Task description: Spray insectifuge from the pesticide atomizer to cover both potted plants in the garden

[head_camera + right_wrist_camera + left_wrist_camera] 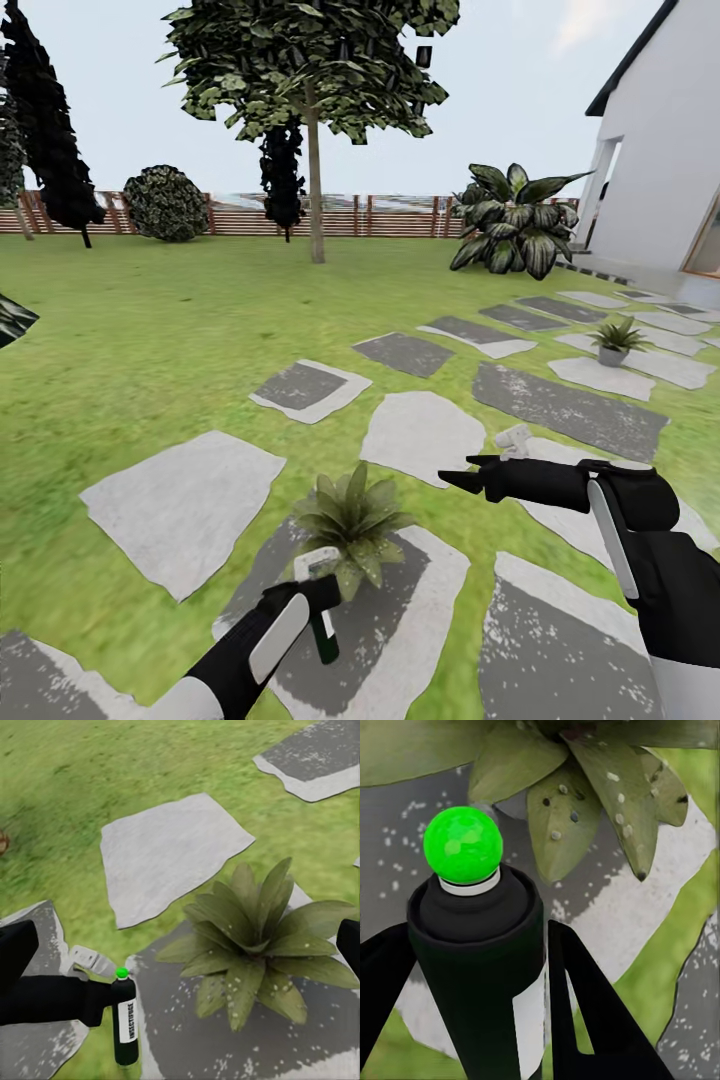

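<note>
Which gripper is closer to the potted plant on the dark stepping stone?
Left. The left gripper, shut on the pesticide atomizer, sits right beside the potted plant, at its near side. The right gripper hovers farther off, to the plant's right, with nothing between its fingers.

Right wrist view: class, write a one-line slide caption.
Left claw holds the black, green-capped spray bottle beside a white-speckled, green-leaved potted plant on a grey stepping stone.

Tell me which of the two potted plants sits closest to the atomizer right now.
The near potted plant on the grey stepping stone, right beside the pesticide atomizer in the left pincer. The other potted plant stands far off near the house.
</note>
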### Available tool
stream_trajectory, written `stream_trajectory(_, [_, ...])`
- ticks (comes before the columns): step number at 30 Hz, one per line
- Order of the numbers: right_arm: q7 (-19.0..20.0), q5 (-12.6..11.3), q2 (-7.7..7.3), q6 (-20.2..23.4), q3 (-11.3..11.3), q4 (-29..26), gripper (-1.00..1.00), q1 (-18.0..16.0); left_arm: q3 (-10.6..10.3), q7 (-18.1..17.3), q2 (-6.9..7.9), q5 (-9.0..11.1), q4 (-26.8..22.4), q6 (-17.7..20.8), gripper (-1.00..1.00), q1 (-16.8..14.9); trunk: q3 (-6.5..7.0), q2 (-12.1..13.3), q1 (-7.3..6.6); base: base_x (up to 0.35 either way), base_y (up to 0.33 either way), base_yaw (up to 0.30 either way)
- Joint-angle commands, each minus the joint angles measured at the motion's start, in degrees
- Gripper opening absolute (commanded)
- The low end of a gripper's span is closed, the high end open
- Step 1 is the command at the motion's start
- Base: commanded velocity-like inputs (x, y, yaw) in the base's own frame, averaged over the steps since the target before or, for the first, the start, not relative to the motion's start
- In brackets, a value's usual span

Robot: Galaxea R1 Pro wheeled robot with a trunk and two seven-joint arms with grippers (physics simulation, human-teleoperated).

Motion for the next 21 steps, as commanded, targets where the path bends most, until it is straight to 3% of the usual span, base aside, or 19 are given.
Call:
stream_trajectory(1, [0.17, -0.07, 0.00, 0.43, -0.04, -0.03, 1.00, -0.05, -0.29, 0.73, -0.03, 0.42, -0.55, 0.11, -1.00, -0.02, -0.06, -0.03, -0.01, 0.000, 0.075, 0.000])
stream_trajectory(7, [0.18, -0.09, 0.00, 0.43, -0.04, -0.03, 1.00, -0.05, -0.35, 1.04, -0.48, 0.25, -1.02, 0.53, -1.00, -0.13, -0.06, -0.03, -0.01, 0.000, 0.020, 0.000])
stream_trajectory(13, [0.18, -0.08, -0.02, 0.43, -0.04, -0.03, 1.00, -0.05, -0.40, 1.26, -0.57, -0.02, -1.04, 4.05, -1.00, -1.34, -0.06, -0.03, -0.01, 0.000, 0.001, 0.000])
stream_trajectory(21, [0.25, -0.06, -0.08, 0.43, -0.09, -0.03, 1.00, -0.05, -0.37, 5.60, -0.46, 0.03, -0.90, 6.45, -1.00, -1.67, -0.06, -0.03, -0.01, 0.000, 0.000, 0.000])
